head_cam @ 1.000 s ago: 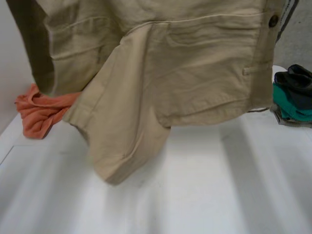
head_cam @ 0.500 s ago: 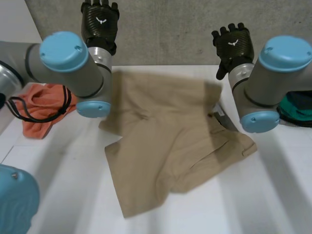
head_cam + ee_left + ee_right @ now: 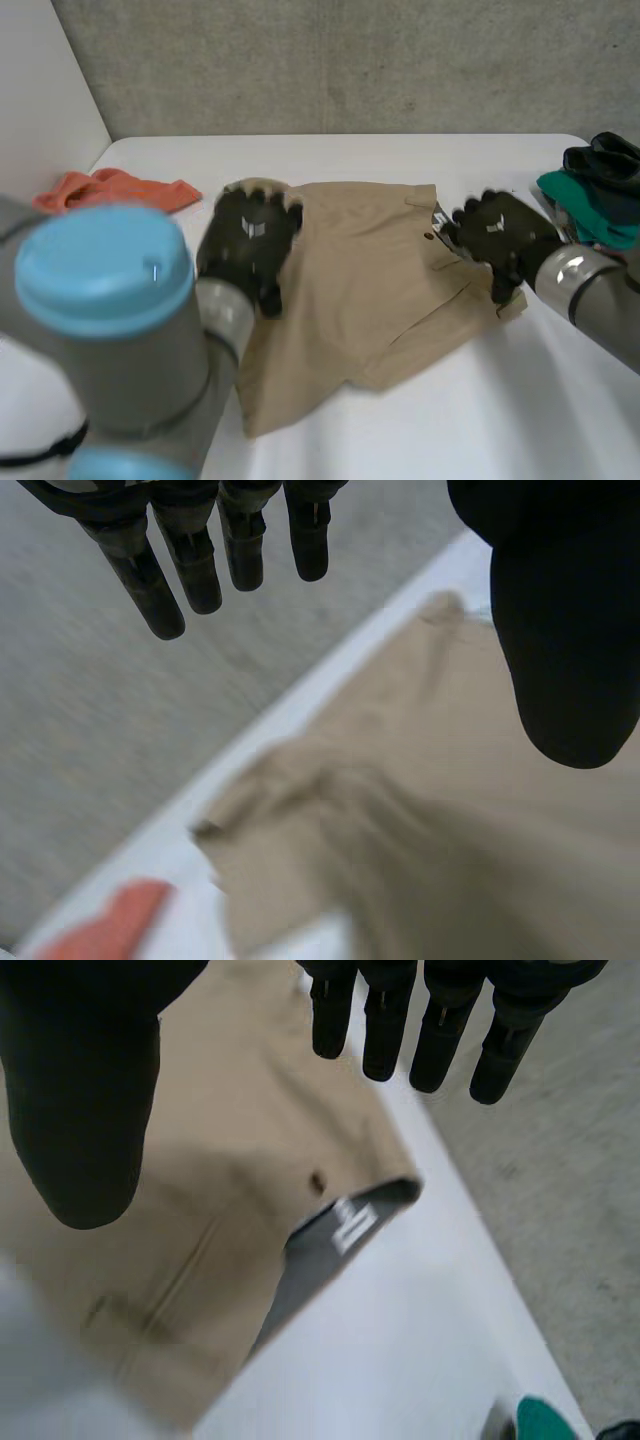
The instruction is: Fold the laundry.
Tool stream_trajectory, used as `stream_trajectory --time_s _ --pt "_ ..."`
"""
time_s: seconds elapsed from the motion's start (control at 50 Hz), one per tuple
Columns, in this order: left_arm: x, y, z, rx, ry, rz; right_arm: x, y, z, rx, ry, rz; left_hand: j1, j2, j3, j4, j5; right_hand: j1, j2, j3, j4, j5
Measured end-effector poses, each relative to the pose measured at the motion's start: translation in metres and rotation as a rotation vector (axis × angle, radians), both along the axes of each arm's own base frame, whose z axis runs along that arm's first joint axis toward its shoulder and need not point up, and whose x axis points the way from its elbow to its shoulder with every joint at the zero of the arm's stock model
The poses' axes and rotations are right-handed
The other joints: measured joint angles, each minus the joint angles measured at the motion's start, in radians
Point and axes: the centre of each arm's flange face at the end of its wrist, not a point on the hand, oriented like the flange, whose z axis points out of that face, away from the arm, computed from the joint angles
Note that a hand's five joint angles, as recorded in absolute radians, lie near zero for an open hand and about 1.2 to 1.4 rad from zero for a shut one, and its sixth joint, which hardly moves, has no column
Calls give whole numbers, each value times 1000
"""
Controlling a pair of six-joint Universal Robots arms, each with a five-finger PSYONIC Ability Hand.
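On the white table (image 3: 450, 420) before a grey concrete wall (image 3: 350, 60) we see tan cotton shorts (image 3: 370, 270) lying spread out mid-table. Our left hand (image 3: 248, 245) and right hand (image 3: 500, 235) hang over their opposite edges, fingers straight, holding nothing. A crumpled orange cloth (image 3: 110, 188) lies well apart.

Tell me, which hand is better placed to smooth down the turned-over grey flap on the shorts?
Probably the right. The right hand, fingers straight, is over the edge of the shorts beside the grey flap, which lies near its fingertips. The left hand is at the opposite edge.
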Motion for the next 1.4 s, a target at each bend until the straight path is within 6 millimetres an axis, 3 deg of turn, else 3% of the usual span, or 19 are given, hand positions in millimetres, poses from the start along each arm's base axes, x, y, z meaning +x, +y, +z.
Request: stream_trajectory --time_s 0.16,0.26,0.3,0.44,0.52,0.6,0.74,0.84,0.96,1.04,1.22,1.34,1.4 --pt "20 42 -45 209 -32 -12 -14 -14 -39 -5 63 75 0 2 2 1 3 247 254 242 234 229" --pt "24 51 -62 278 -52 -8 -13 -26 -56 -23 40 98 13 16 14 19 10 704 739 716 712 689" --pt "24 52 -66 290 -60 -6 -13 -29 -59 -29 37 98 45 41 34 46 43 762 845 827 822 798" --pt "24 53 -74 301 -81 -4 -14 -29 -65 -13 32 73 163 147 141 154 156 762 848 844 852 813" --pt "22 52 -79 291 -87 1 -18 -22 -69 27 33 35 353 326 322 334 334 762 848 844 852 813" --pt "19 49 -85 267 -80 14 -24 -17 -62 42 18 -16 620 628 614 625 619 762 848 845 852 813" --pt "19 45 -95 243 -100 39 -35 -12 -42 57 -42 -110 912 957 946 963 947 762 848 850 852 813" --pt "22 46 -87 213 -102 46 -39 2 -28 93 -48 -132 912 965 954 972 947 762 848 850 853 813" --pt "28 57 -50 137 -75 14 -41 32 -7 176 -11 -122 913 965 954 972 952 762 850 857 854 813" --pt "37 74 -30 101 -133 -39 -46 56 11 238 54 -110 914 965 954 972 952 762 850 857 856 813" --pt "61 123 -19 146 -326 -179 -67 103 32 356 258 -74 914 966 955 972 952 760 850 857 856 813" --pt "63 127 -16 152 -343 -191 -69 107 28 355 290 -53 914 967 956 972 952 760 850 857 856 813" --pt "52 110 -12 109 -291 -157 -67 94 22 321 271 -64 914 967 959 972 952 760 850 857 856 813"
